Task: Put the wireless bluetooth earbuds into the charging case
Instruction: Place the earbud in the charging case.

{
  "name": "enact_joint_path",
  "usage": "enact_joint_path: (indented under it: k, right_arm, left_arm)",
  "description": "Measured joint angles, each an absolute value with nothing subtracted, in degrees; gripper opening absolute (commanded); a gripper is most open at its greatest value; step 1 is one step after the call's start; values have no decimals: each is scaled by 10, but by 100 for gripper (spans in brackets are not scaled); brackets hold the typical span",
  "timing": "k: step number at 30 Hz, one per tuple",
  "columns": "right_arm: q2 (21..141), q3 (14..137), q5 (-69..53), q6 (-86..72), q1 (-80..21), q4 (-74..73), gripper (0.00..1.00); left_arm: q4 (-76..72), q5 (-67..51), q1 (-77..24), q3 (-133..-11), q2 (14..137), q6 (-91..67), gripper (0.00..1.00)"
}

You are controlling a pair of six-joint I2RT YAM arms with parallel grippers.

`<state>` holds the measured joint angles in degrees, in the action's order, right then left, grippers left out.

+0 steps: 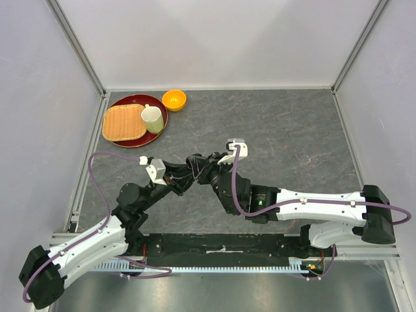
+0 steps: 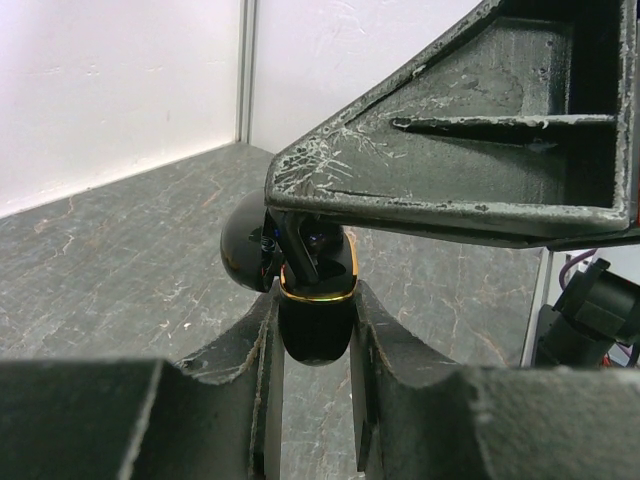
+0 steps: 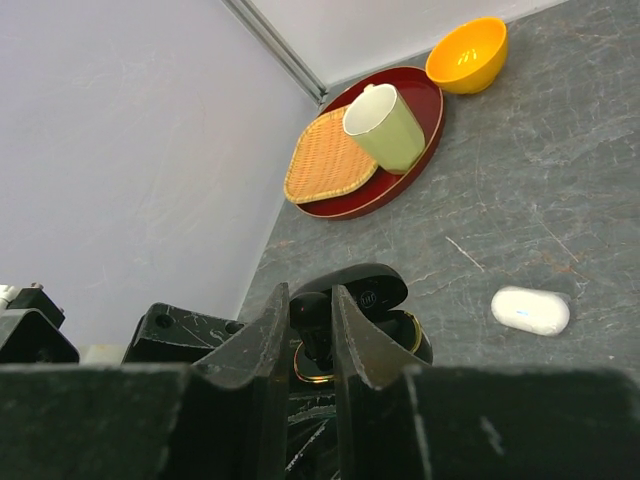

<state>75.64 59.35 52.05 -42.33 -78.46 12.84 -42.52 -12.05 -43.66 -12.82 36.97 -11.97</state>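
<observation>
Grey marbled table (image 1: pixel 292 130), white walls, metal posts at corners. Arms meet mid-table. Left gripper (image 2: pixel 315 305) clamped on open black case (image 2: pixel 316 340). Right gripper (image 3: pixel 310 300) pinched on black earbud (image 2: pixel 297 258), stem at case mouth. Only right wrist view shows white case (image 3: pixel 530 311), shut, lying on table. Tray (image 1: pixel 160 104) and bowl (image 1: pixel 173 99) in far-left corner, side by side; right half bare.

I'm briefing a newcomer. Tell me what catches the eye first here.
Mid-table, the left gripper clamps an open, gold-rimmed black charging case while the right gripper holds a black earbud at its opening. A white case lies nearby; a red tray and orange bowl sit far left.
</observation>
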Motion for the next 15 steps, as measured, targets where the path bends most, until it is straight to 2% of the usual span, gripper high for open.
enact_joint_path:
  k: [15]
  right_arm:
    - [758, 594, 553, -422, -804, 125, 5]
  left_arm:
    - [-430, -103, -442, -128, 374, -123, 2]
